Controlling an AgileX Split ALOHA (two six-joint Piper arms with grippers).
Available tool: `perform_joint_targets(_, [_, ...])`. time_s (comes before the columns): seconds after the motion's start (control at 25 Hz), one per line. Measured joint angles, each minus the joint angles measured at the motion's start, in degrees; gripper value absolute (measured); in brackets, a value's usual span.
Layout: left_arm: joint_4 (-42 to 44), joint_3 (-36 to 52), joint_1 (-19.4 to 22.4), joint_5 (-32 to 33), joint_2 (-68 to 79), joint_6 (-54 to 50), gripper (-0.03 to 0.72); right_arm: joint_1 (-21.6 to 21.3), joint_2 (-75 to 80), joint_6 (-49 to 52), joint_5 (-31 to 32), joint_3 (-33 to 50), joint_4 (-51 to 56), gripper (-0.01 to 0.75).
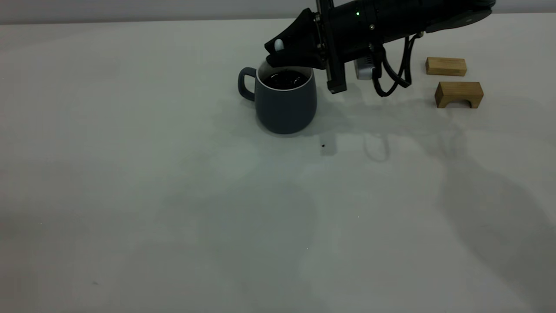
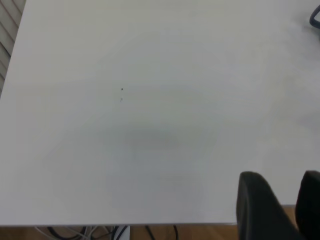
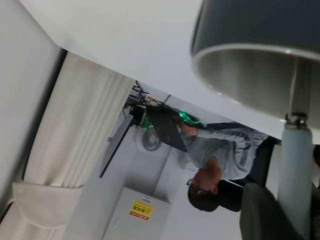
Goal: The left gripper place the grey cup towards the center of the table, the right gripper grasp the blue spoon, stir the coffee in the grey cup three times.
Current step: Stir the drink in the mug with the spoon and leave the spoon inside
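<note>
My right claw, black with pointed fingers, is clenched on the slim pale-blue-handled spoon, held over the dark slate-grey rounded mug near the centre of the off-white matte surface, spoon neck dipping past the white rim.

Risks, as I judge them: a wide stir could knock the rim and shift or tip the mug, slopping the dark coffee; a loose grip could let the spoon slide.

My left claw hangs released at the surface edge, well apart.

Count: one mug, one spoon, two wooden blocks.
</note>
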Motion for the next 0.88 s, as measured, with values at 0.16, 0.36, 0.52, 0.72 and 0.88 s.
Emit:
perform_joint_targets(0.16, [0.0, 0.0, 0.0, 0.0, 0.0, 0.0, 0.262, -0.26, 0.0, -0.24, 0.41, 0.0, -1.26, 0.134])
perform_joint_targets(0.36, [0.0, 0.0, 0.0, 0.0, 0.0, 0.0, 0.262, -0.31, 0.0, -0.52, 0.54, 0.0, -2.2, 0.134])
perform_joint_targets(0.52, [0.0, 0.0, 0.0, 0.0, 0.0, 0.06, 0.262, -0.43, 0.0, -0.52, 0.92, 0.0, -2.44, 0.134])
perform_joint_targets(0.72, [0.0, 0.0, 0.0, 0.0, 0.0, 0.06, 0.262, -0.49, 0.0, -1.48, 1.31, 0.0, -3.02, 0.175])
perform_joint_targets(0.88, [0.0, 0.0, 0.0, 0.0, 0.0, 0.06, 0.262, -0.49, 0.0, -1.6, 1.63, 0.0, -3.42, 0.32])
